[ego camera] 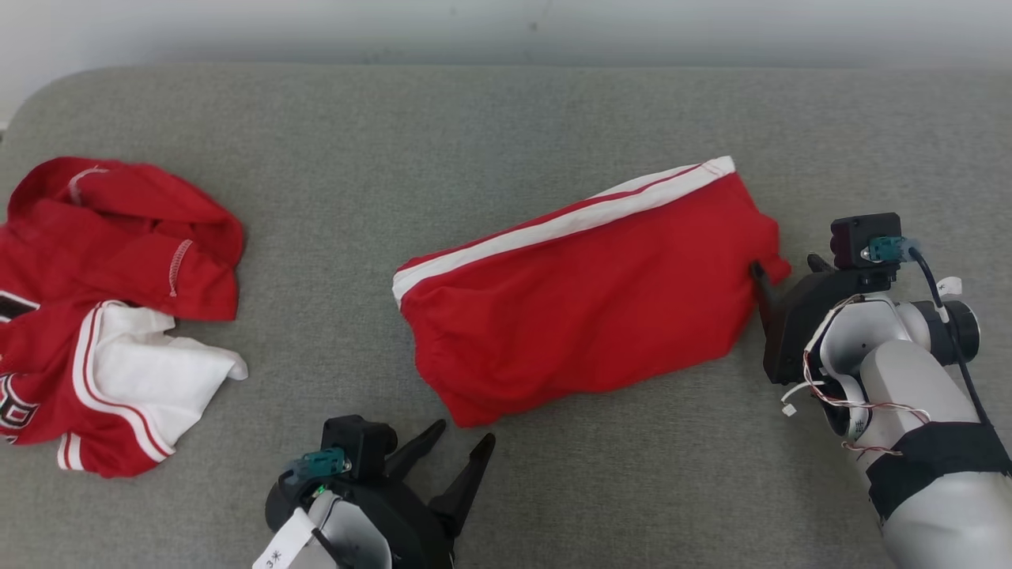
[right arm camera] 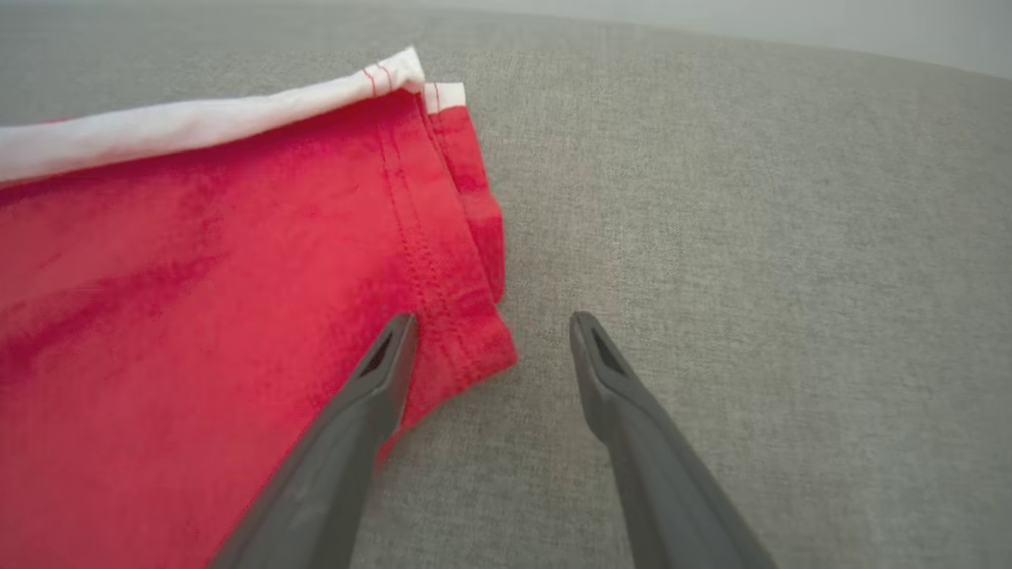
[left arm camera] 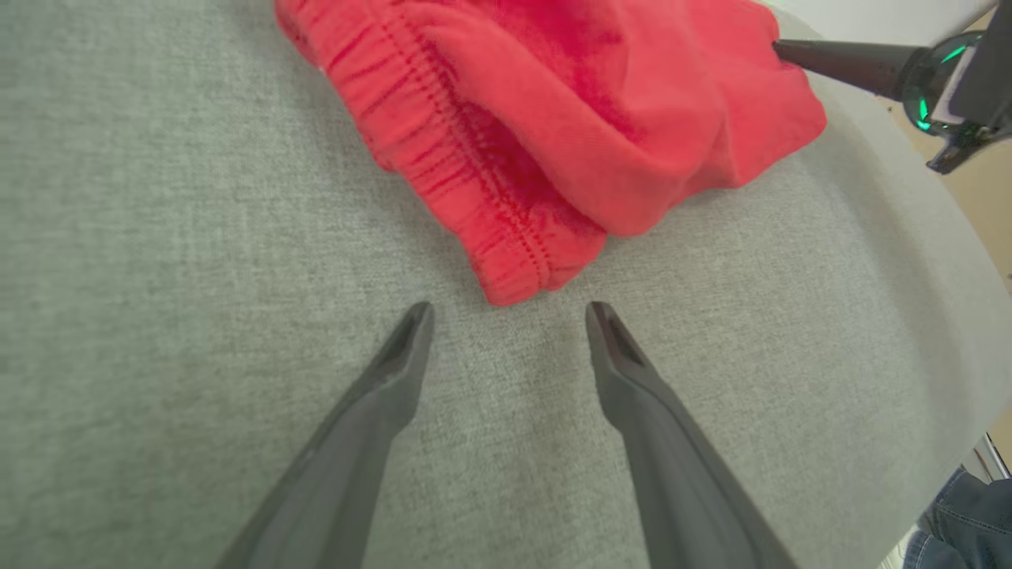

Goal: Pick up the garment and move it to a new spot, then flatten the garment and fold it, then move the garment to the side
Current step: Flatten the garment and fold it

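folded garment, last move not yet made

the red garment point(ego camera: 585, 300) lies folded into a compact block in the middle of the grey surface point(ego camera: 506, 111). the left end effector point(left arm camera: 510, 308) is spread, just short of the waistband corner point(left arm camera: 514, 273). the right end effector point(right arm camera: 492, 320) is spread too, one finger point(right arm camera: 356, 411) over the hem point(right arm camera: 443, 261). folding looks done; shifting it aside seems to remain.

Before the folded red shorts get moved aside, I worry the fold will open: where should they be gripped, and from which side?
Probably both ends together: left claw from the near side onto the elastic waistband corner, right claw from the right onto the stitched hem corner. The folded red shorts lie flat, and stacked layers meet at those edges.
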Robot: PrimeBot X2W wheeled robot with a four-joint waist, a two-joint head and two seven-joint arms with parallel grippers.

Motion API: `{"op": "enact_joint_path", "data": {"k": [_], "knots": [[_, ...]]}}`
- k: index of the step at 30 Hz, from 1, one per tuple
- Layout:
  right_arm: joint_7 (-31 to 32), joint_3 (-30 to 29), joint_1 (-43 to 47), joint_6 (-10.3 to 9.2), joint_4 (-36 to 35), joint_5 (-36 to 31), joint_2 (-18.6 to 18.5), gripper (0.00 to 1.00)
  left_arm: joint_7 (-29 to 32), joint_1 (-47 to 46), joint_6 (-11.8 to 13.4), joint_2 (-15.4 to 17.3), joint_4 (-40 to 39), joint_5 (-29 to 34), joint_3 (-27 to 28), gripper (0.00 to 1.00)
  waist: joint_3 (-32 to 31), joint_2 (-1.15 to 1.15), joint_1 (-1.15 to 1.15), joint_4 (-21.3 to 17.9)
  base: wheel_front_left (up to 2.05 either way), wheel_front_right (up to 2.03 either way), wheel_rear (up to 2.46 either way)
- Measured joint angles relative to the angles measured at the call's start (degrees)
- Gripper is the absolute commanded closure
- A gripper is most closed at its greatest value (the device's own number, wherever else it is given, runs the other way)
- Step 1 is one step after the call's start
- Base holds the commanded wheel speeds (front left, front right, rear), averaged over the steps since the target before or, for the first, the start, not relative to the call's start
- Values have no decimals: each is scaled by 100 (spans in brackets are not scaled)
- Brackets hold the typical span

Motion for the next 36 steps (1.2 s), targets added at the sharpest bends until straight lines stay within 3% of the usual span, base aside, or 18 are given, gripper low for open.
{"op": "enact_joint_path", "data": {"k": [6,7,8,9,10,11,12,13,14,27,28,29,30,36], "knots": [[174,-69,-252,1,337,137,3,0,-35,-220,-8,-69,102,-69,-47,0,185,0,-1,232,0,0,0],[192,-79,-313,1,374,159,19,21,-78,-244,-19,-70,114,-75,-47,0,212,0,-1,260,0,0,0],[193,-82,-376,9,432,177,38,62,-85,-263,-53,-70,141,-88,-46,0,235,0,-1,285,0,0,0],[201,-89,-431,33,481,196,55,88,-109,-282,-53,-76,159,-99,-55,0,254,0,-1,308,0,0,0],[216,-99,-473,43,519,213,71,100,-133,-304,-53,-79,182,-103,-68,0,269,0,-1,326,0,0,0],[234,-98,-504,67,545,221,87,100,-134,-330,-53,-80,200,-103,-83,9,281,0,-1,339,0,0,0],[236,-93,-530,93,578,243,97,100,-138,-352,-53,-79,218,-105,-98,36,289,0,-1,349,0,0,0],[241,-88,-557,99,615,245,112,100,-181,-372,-53,-77,240,-105,-112,77,292,0,-1,353,0,0,0],[241,-85,-573,113,645,244,111,100,-186,-391,-51,-74,264,-114,-114,100,291,0,-1,352,0,0,0],[123,-59,-460,272,846,253,118,100,-482,-465,-48,147,401,-336,-258,100,114,0,-1,140,0,0,0],[108,-63,-449,288,860,264,113,100,-491,-466,-48,152,408,-336,-254,70,98,0,-1,110,0,0,0],[87,-67,-444,288,881,280,109,100,-533,-476,-48,152,430,-326,-257,20,83,0,-1,85,0,0,0],[81,-76,-433,288,894,297,100,100,-536,-492,-48,158,444,-305,-272,0,66,0,-1,64,0,0,0],[38,-80,-388,287,938,297,93,100,-600,-609,-48,188,481,-309,-383,0,31,0,-1,16,0,0,0]]}}
